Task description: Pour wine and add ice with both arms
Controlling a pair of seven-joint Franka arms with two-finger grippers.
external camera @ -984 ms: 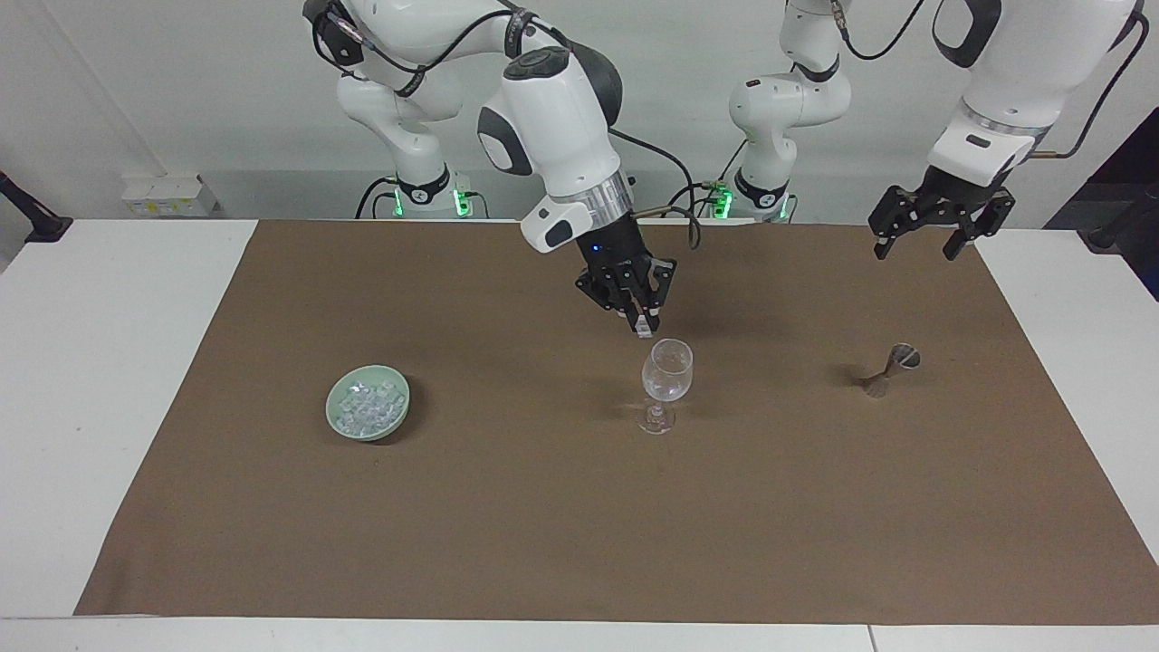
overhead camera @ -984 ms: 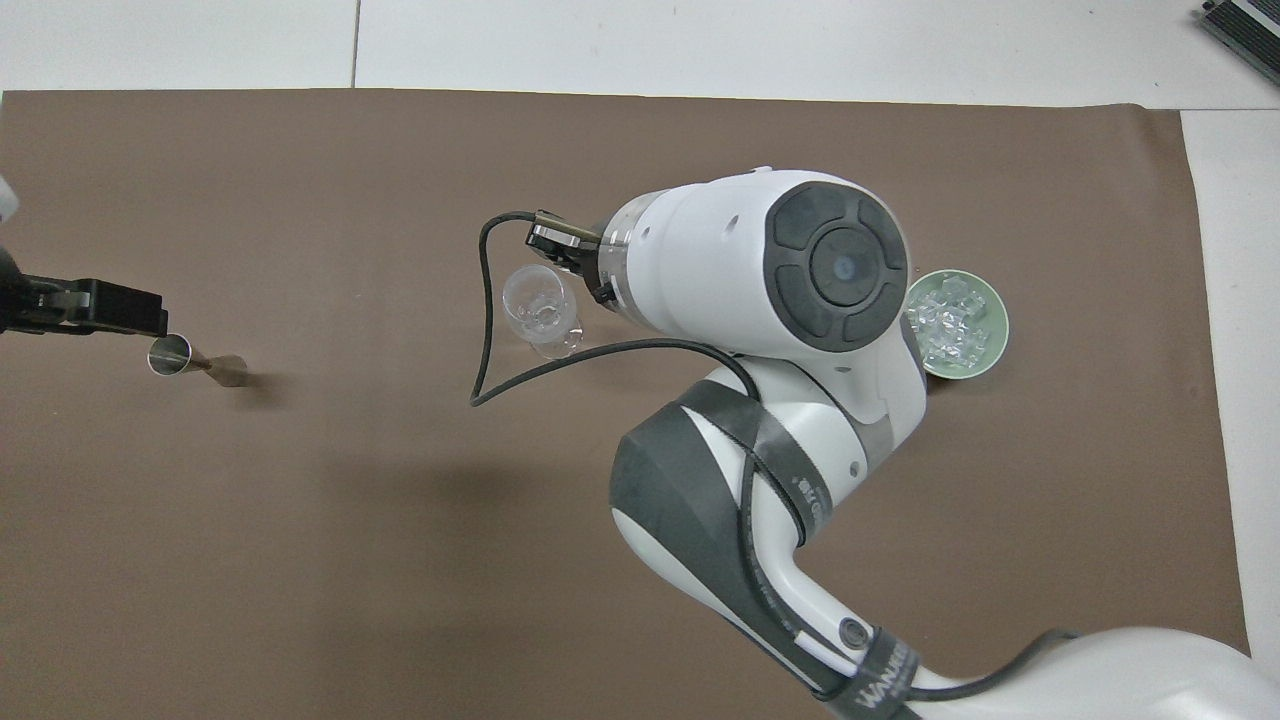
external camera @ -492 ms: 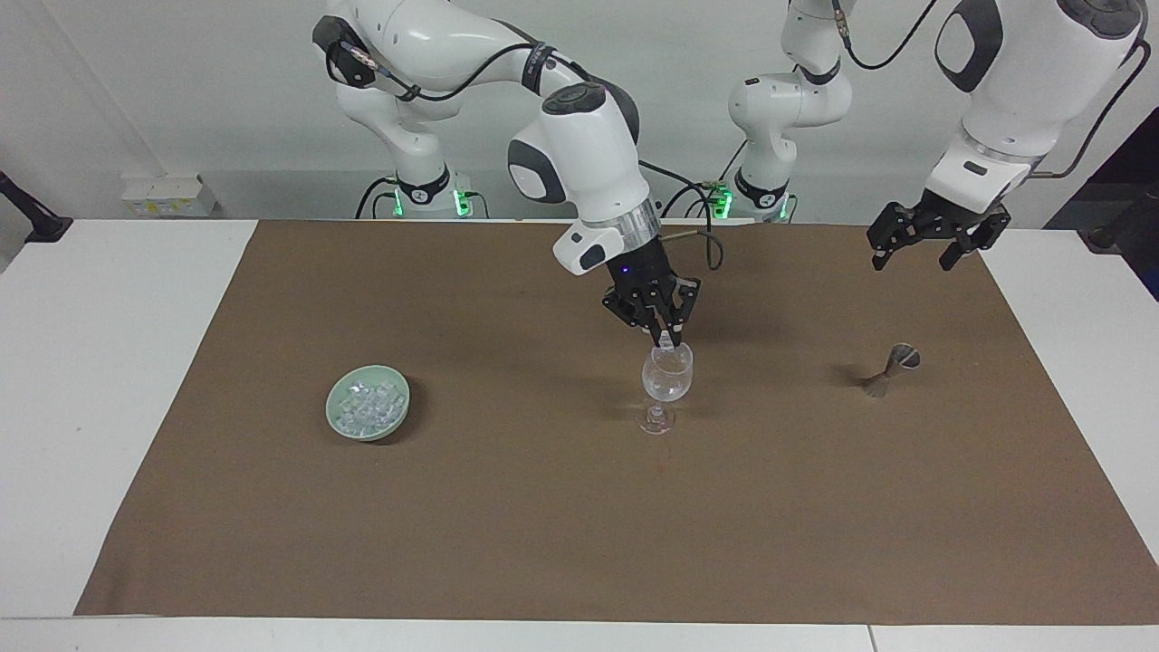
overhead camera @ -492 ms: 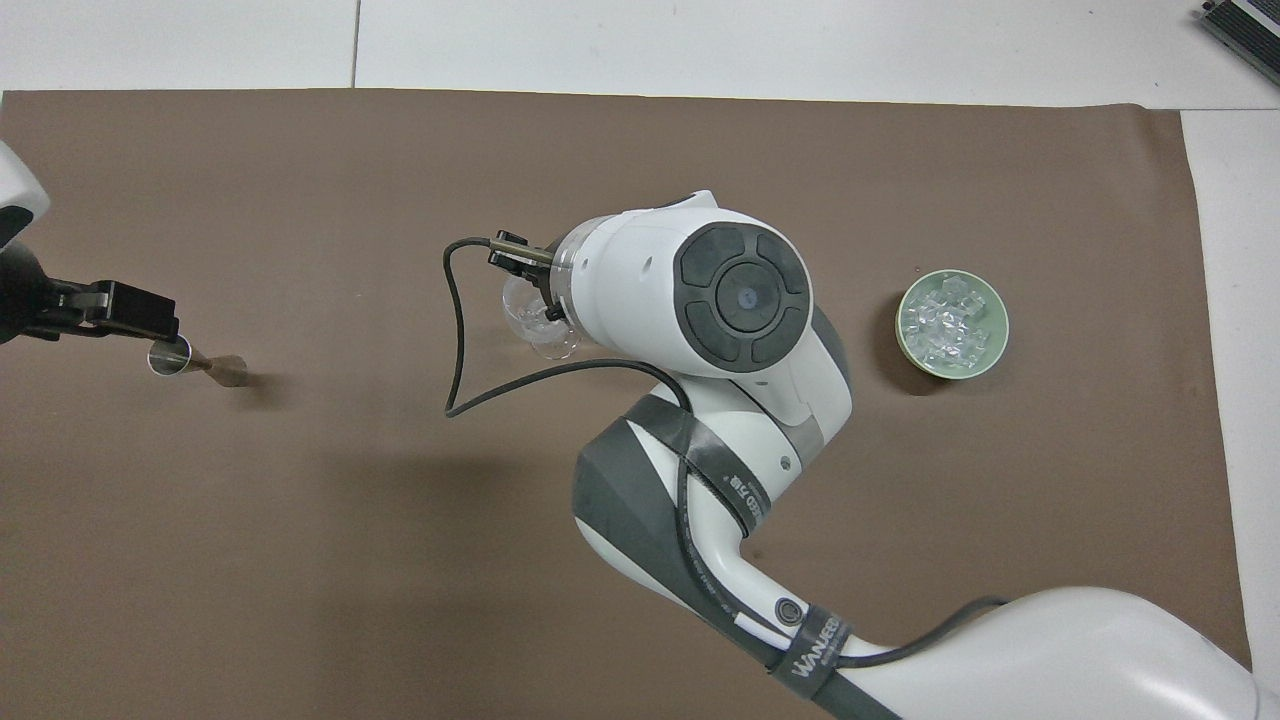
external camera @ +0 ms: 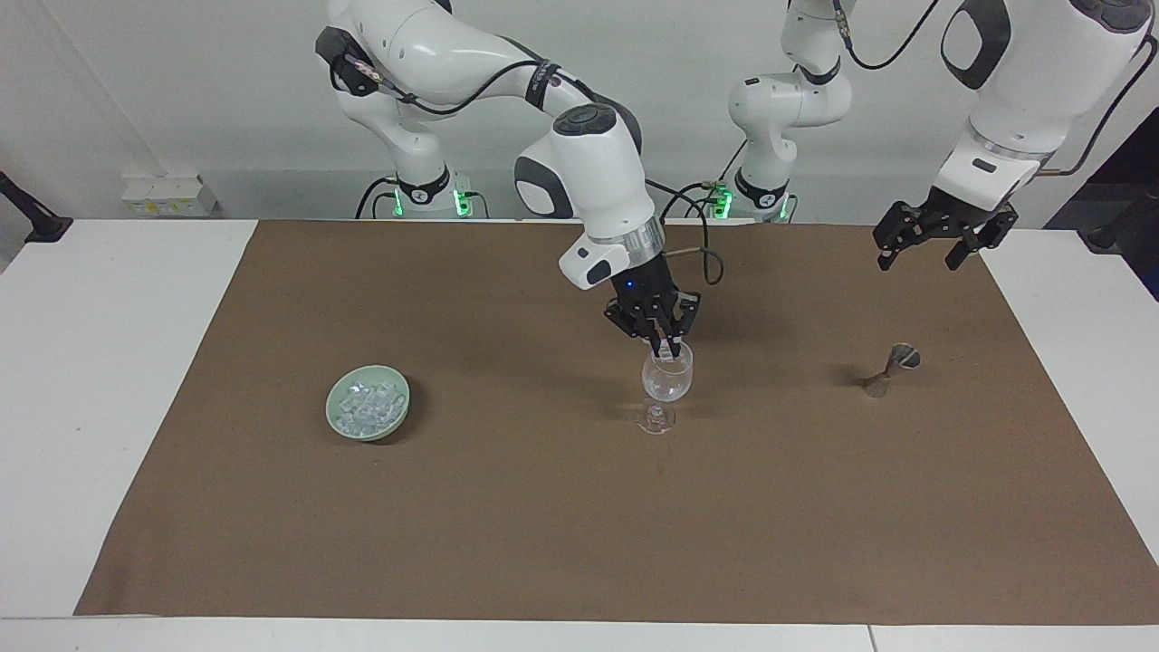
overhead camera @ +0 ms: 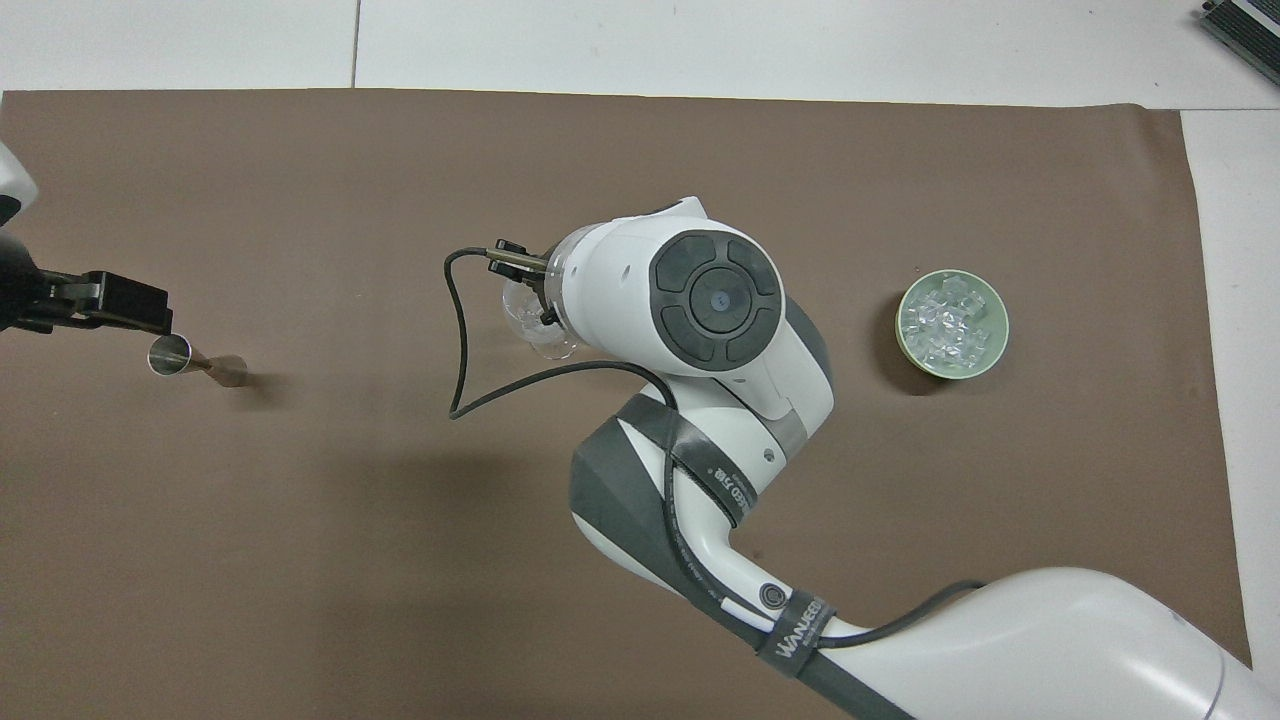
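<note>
Right arm [overhead camera: 715, 305] over stemmed glass [overhead camera: 535, 325]; ice [overhead camera: 948, 322] in green dish [overhead camera: 990, 355].

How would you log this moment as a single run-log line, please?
right gripper: shut on ice cube, over wine glass | left gripper: open, waits | ice dish: full | jigger: untouched

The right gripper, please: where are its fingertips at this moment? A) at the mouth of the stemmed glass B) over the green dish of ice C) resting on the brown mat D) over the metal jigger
A: the right gripper, shut, holds its fingertips at the rim of the stemmed glass.
</note>
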